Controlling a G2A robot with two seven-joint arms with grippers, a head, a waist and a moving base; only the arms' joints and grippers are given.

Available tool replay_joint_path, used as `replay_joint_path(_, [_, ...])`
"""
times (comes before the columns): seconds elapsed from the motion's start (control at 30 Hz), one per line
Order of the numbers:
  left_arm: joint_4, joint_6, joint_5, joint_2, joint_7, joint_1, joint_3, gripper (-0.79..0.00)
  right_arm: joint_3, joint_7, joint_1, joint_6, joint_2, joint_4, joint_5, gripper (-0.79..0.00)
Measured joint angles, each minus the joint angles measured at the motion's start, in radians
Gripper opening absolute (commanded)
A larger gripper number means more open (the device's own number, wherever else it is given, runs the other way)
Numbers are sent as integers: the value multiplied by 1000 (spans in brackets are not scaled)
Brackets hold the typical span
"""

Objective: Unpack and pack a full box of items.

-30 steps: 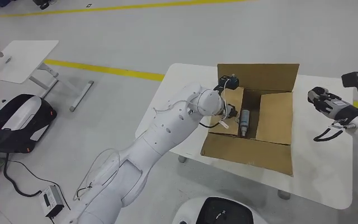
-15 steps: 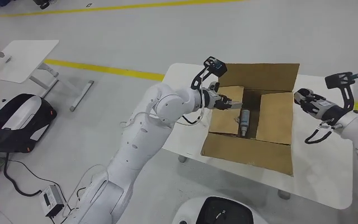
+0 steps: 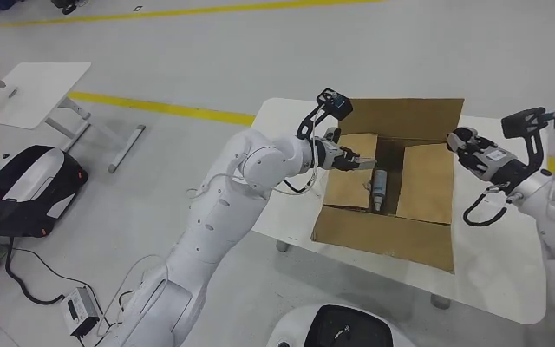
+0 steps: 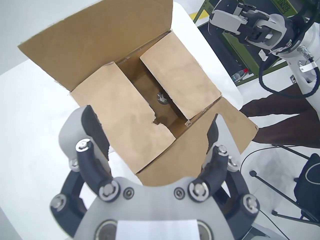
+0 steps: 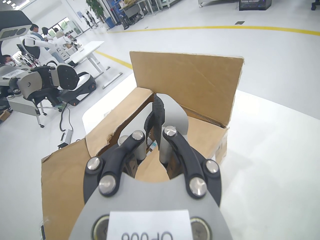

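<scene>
One cardboard box (image 3: 401, 118), one canister (image 3: 379, 189) visible inside, one table (image 3: 505, 271), one left end effector (image 3: 365, 162), one right end effector (image 5: 158, 104).

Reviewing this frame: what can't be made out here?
1. Contents of the box: top view, folded inner flaps cover all but a narrow gap.
2. The item in that gap: left wrist view, shadowed, too small to identify.
3. Same gap: right wrist view, the right hand partly blocks it.

**Inspector:** Way into the box (image 3: 381, 234)?
**Assessor:** One narrow slot, just ahead of the left gripper (image 4: 151, 114). Near inner flap (image 4: 120, 116) lies directly beneath it, far inner flap (image 4: 180, 81) beyond; both overhang the opening. A bottle (image 3: 379, 189) occupies the slot's floor.
</scene>
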Motion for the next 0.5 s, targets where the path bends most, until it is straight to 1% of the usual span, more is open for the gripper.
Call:
replay_joint_path(0.07, [-27,-46,35,4,41,23,5,0,3,-6,-4,-5,1,2,-3,-785])
replay_joint_path(0.17, [-78,-159,91,15,116,66,-6,0,9,-3,-6,-6,3,8,5,-785])
replay_joint_path(0.33, [-172,-371,297,42,262,167,-44,0,16,7,-9,-5,4,15,24,-785])
replay_joint_path(0.43, [-207,-479,395,56,360,230,-72,0,16,13,-9,-5,5,19,30,-785])
replay_joint_path(0.5, [-222,-535,443,64,421,269,-93,0,15,19,-8,-5,5,20,32,-785])
